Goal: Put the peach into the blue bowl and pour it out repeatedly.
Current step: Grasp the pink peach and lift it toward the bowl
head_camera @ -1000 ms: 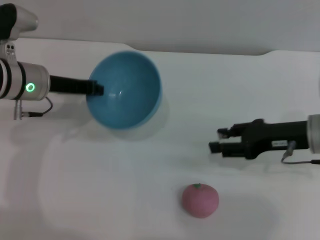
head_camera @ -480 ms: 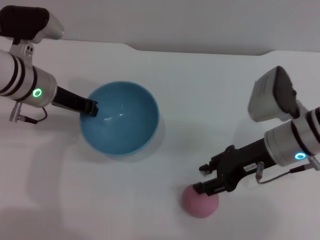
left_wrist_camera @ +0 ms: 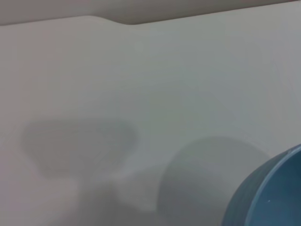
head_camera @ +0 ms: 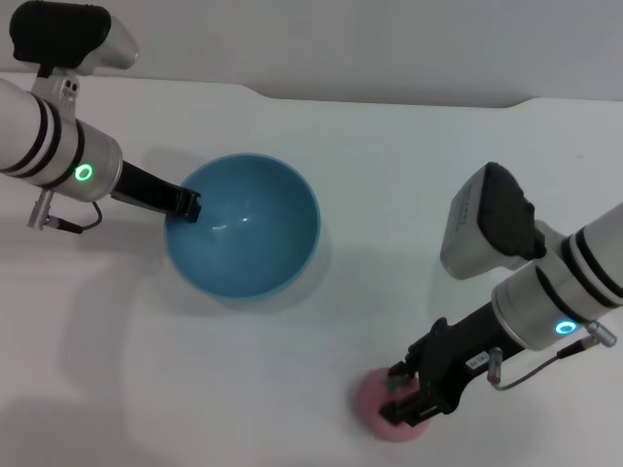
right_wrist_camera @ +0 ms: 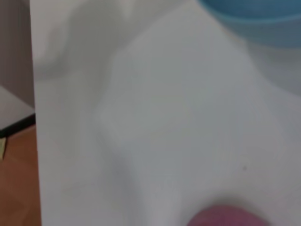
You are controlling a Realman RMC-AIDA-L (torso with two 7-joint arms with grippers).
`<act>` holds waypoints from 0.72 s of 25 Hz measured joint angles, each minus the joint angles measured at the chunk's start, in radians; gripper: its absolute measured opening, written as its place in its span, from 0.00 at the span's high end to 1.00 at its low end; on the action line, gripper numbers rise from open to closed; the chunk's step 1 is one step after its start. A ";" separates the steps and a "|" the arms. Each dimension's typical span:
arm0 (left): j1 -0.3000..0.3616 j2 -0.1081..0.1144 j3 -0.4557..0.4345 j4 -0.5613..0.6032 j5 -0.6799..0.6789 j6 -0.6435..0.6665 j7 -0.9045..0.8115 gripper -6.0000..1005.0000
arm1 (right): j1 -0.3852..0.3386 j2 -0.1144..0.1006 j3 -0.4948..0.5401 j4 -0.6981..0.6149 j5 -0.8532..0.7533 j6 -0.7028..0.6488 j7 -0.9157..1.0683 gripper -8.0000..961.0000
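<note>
In the head view, the right gripper (head_camera: pixel 411 397) has come down from beside the peach (head_camera: pixel 387 420) to directly over it; half a second ago its tips only touched the fruit's upper edge, and a second ago it hung well above and apart. Its fingers now straddle the top of the fruit, spread rather than closed, so the grasp looks ready but not yet made. The peach lies on the white table (head_camera: pixel 409 195) under the fingertips, nudged slightly toward the front. The left gripper (head_camera: pixel 187 206) stays clamped on the near rim of the blue bowl (head_camera: pixel 243 238), which has been shifted toward the front and sits open-side up on the table. The bowl is well apart from the right gripper, across the table toward the left arm. I judge a pick-up is starting.

In the left wrist view, only a curved slice of the blue bowl (left_wrist_camera: pixel 273 193) shows, with its shadow on the table; the fingers are not seen.

In the right wrist view, the peach (right_wrist_camera: pixel 225 217) peeks in at the frame's edge, close under the camera, and the blue bowl (right_wrist_camera: pixel 256 14) lies far ahead.
</note>
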 joint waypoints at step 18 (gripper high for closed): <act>-0.026 -0.002 -0.003 -0.005 -0.004 -0.006 -0.001 0.99 | -0.005 -0.001 -0.053 -0.015 -0.048 0.013 0.028 0.59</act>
